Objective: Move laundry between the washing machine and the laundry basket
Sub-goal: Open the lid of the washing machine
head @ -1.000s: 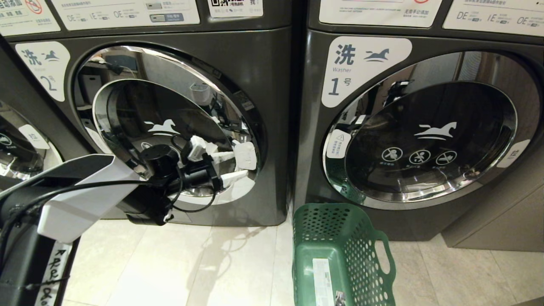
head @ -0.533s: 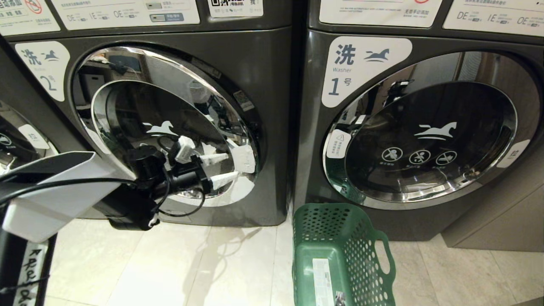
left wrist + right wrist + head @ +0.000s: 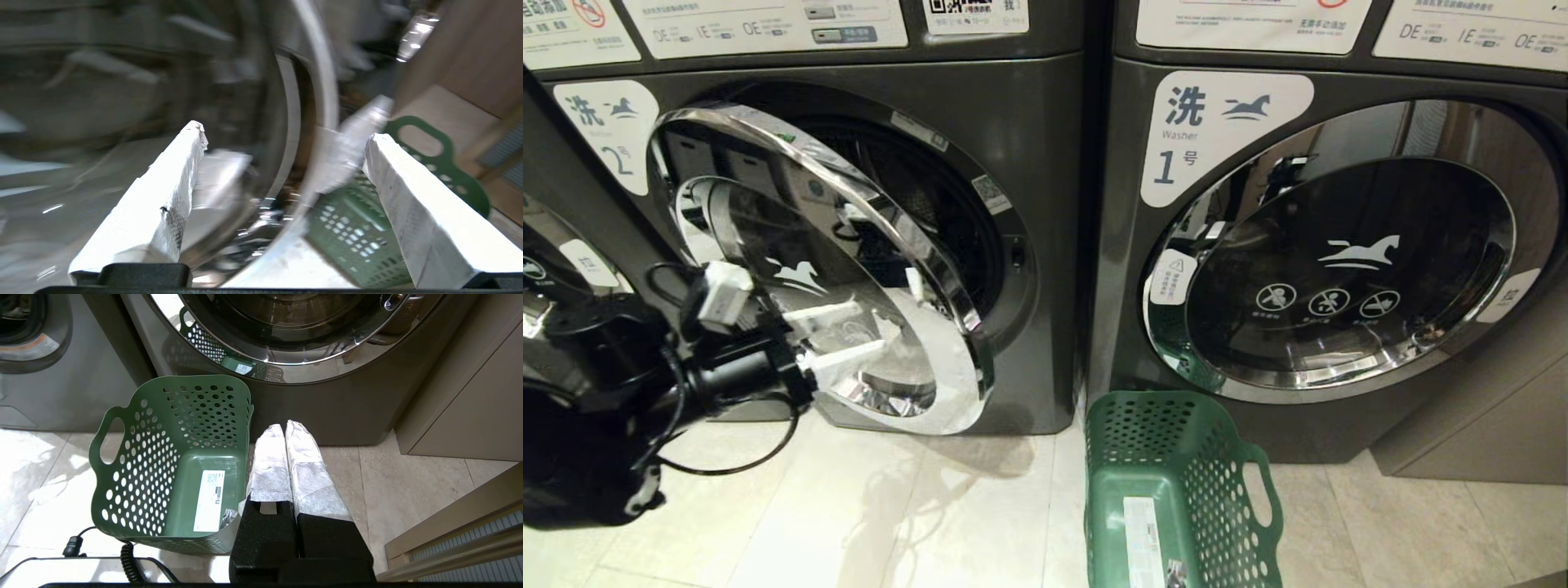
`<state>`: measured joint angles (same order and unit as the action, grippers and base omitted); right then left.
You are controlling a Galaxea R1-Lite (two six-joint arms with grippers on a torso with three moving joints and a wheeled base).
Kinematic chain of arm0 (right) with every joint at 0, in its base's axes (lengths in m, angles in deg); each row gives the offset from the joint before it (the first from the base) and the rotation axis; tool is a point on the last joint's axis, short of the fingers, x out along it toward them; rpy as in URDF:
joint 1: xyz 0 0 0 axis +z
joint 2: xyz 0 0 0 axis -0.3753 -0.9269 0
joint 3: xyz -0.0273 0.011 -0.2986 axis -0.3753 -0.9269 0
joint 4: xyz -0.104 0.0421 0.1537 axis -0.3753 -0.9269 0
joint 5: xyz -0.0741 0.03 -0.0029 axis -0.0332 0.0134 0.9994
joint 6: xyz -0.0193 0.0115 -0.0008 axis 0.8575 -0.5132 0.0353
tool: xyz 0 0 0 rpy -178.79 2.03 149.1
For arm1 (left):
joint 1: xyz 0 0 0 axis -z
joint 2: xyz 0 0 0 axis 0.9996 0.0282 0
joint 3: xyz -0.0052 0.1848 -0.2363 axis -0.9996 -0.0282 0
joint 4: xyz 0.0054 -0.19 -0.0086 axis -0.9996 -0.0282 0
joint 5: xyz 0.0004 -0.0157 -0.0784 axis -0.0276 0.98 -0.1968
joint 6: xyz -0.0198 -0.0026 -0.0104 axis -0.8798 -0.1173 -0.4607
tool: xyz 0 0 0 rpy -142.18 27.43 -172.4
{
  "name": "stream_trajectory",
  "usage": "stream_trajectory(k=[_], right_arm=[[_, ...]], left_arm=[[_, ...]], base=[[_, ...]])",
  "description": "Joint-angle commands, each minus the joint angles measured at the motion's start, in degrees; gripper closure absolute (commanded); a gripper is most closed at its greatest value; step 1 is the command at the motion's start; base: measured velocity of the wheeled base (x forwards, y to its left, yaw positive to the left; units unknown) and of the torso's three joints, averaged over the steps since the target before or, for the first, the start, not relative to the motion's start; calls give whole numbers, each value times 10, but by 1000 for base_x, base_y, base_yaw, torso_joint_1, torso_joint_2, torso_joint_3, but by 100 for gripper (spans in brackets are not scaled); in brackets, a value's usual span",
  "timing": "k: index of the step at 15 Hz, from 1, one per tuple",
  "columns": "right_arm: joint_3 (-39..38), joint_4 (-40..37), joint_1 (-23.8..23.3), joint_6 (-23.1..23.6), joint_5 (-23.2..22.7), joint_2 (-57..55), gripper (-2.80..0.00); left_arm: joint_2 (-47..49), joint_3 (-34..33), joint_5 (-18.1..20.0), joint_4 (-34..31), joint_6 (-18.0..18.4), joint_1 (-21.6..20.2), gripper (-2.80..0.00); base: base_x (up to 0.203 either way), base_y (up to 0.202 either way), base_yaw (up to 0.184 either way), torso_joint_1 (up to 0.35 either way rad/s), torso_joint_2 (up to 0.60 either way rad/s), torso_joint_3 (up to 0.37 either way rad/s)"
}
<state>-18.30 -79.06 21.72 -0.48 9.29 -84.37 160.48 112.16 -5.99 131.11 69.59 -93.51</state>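
The washing machine [image 3: 1045,245] marked 2 stands at the left with its chrome-rimmed door [image 3: 866,245] swung partly open and the dark drum mouth [image 3: 947,220] showing behind it. My left gripper [image 3: 870,327] is open at the door's lower part. In the left wrist view the left gripper [image 3: 286,132] has the blurred chrome rim between its spread fingers; I cannot tell if they touch it. The green laundry basket [image 3: 1217,506] stands empty on the floor. My right gripper [image 3: 284,426] is shut beside the laundry basket [image 3: 139,473]. The laundry is out of view.
Machine 1 [image 3: 1339,261] stands at the right with its door shut, right behind the basket. Another machine [image 3: 556,278] shows at the far left. A beige cabinet [image 3: 1486,425] is at the right. Pale floor tiles [image 3: 931,506] lie between my left arm and the basket.
The door of machine 2 has swung out from nearly shut to partly open. My left arm has drawn back to the left and higher, its gripper still open.
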Motion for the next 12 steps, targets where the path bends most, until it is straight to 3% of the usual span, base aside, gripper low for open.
stream_trajectory(k=[1, 6, 12], right_arm=[[0, 0, 0, 0, 0, -1, 0], [0, 0, 1, 0, 0, -1, 0], [0, 0, 0, 0, 0, -1, 0]], left_arm=[[-68, -34, 3, 6, 0, -50, -280], [-101, -47, 4, 6, -1, -94, -280], [-98, -50, 3, 5, 2, -102, -280]], base=[[0, 0, 0, 0, 0, 0], [0, 0, 0, 0, 0, 0], [0, 0, 0, 0, 0, 0]])
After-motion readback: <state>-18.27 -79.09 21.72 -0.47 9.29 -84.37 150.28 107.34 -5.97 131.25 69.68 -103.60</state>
